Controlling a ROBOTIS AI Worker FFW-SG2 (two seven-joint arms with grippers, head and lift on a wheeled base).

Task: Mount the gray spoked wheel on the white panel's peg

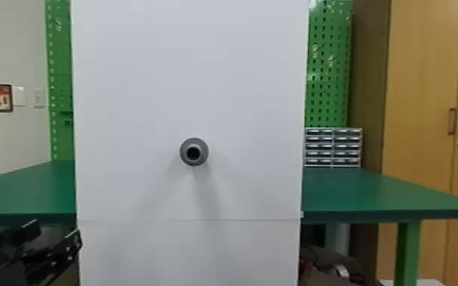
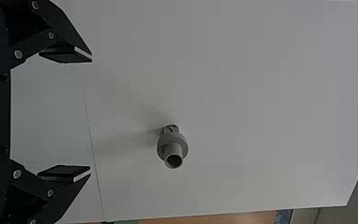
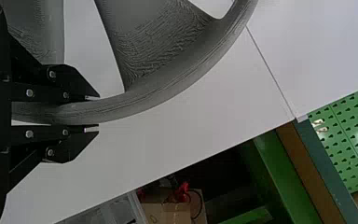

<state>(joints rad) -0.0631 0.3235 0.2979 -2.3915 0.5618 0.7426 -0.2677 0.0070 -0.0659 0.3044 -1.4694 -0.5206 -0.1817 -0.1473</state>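
L end effector [image 1: 58, 227] is gaping @ 8 o'clock of peg [image 1: 185, 147]; R end effector [image 3: 93, 113] is gripping wheel [image 3: 168, 88]; panel edges [image 1: 301, 114] are flanking peg, 3 & 9.

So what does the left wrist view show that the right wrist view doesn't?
The left wrist view has the peg and the left gripper, open and empty.
The right wrist view has the wheel, held by its rim in the right gripper, and a green board with holes.
Both have the white panel.
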